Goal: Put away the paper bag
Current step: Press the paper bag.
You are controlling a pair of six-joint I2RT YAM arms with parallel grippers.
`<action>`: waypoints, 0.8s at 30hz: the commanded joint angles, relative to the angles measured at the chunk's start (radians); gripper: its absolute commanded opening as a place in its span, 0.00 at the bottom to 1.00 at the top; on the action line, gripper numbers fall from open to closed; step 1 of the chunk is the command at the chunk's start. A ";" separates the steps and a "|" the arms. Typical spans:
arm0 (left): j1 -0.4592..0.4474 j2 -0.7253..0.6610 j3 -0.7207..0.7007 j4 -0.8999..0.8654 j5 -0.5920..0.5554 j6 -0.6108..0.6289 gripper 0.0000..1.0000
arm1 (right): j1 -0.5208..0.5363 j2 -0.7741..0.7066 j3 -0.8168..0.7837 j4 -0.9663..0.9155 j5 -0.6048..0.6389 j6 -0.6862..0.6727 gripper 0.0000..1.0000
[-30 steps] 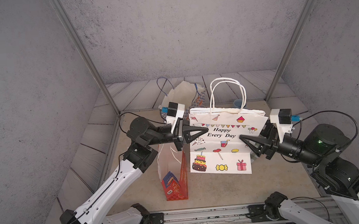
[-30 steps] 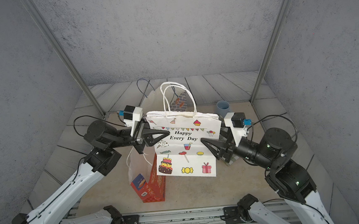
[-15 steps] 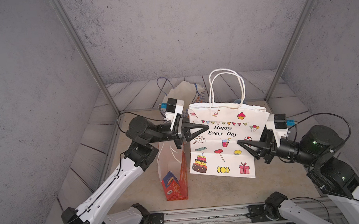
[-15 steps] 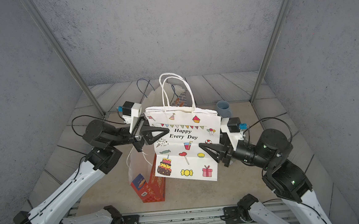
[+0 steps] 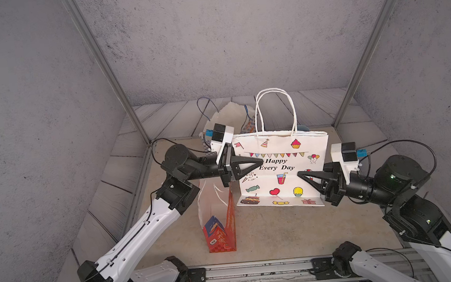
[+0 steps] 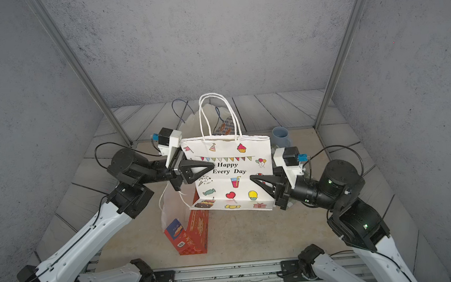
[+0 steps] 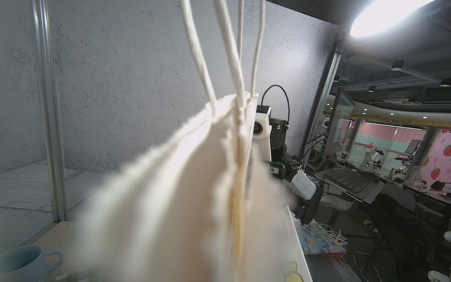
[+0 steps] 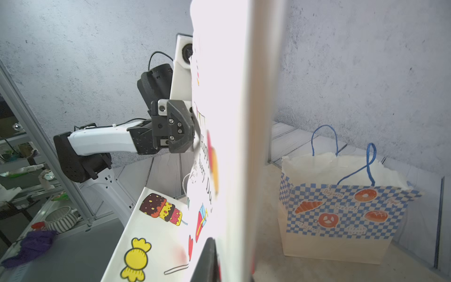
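Grey walls enclose the desk [image 5: 281,233]; the flattened paper bag [image 5: 282,181], clamped by the right claw [image 5: 301,173], the left claw [image 5: 259,163] grip unclear, awaits stowing.

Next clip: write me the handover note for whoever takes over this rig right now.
Left gripper: shut on the paper bag, upper left edge.
Right gripper: shut on its lower right edge.
Paper bag: upright between them, pressed flat, bottom flap folded forward; red bag stands open beside it, checked bag behind.
Done: bag flattened and gripped.
Remaining: stow it; not yet put away.
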 commanded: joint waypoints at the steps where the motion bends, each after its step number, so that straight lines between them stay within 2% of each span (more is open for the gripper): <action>1: 0.002 -0.020 0.017 -0.019 0.007 0.034 0.23 | 0.000 0.001 0.032 0.038 -0.010 0.012 0.06; 8: 0.058 -0.042 -0.020 -0.027 0.022 0.011 0.53 | 0.001 0.000 0.034 0.074 -0.003 0.041 0.02; 12: 0.063 -0.039 -0.036 -0.036 0.062 -0.003 0.60 | 0.001 0.004 0.031 0.110 -0.015 0.067 0.00; 20: 0.063 0.012 -0.039 0.011 0.107 -0.053 0.59 | 0.001 0.013 0.043 0.147 -0.047 0.104 0.00; 24: 0.063 0.019 -0.034 0.035 0.123 -0.065 0.47 | 0.001 0.011 0.038 0.139 -0.041 0.100 0.00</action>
